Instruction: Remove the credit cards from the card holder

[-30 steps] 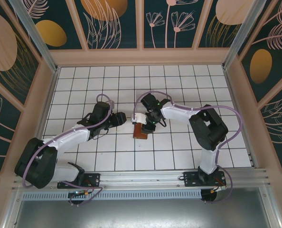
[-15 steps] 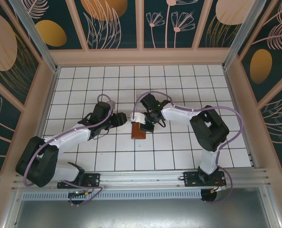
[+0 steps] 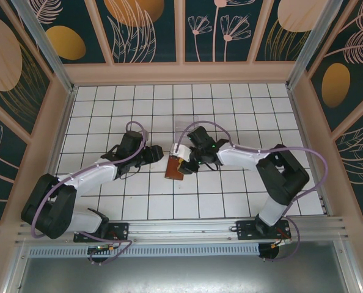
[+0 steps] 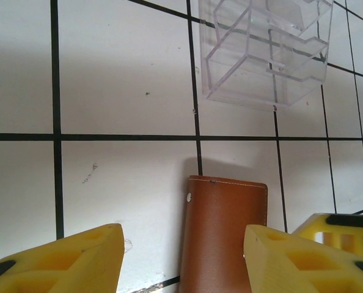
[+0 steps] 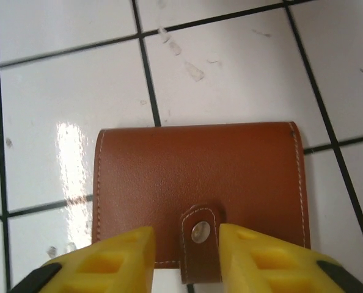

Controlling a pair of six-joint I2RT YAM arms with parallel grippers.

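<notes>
The card holder [image 3: 174, 168] is a brown leather wallet lying shut and flat on the white tiled table. The credit cards are hidden inside it. My right gripper [image 5: 186, 241] stands open at the wallet's edge, its yellow fingers on either side of the snapped closing tab [image 5: 200, 244]; a gap shows on the left of the tab. My left gripper [image 4: 183, 244] is open just left of the card holder [image 4: 227, 232], whose plain back lies ahead between its fingers. From above, the left gripper [image 3: 159, 152] and the right gripper [image 3: 183, 163] flank the wallet.
A clear plastic box-like stand [image 4: 264, 49] sits on the tiles just beyond the wallet, towards the back wall. The right gripper's yellow finger [image 4: 346, 235] shows at the edge of the left wrist view. Low walls ring the table [image 3: 230, 201].
The right arm has swung, its elbow moving right and its gripper slightly higher over the wallet. The wallet has slid slightly left and turned. The left arm has barely moved.
</notes>
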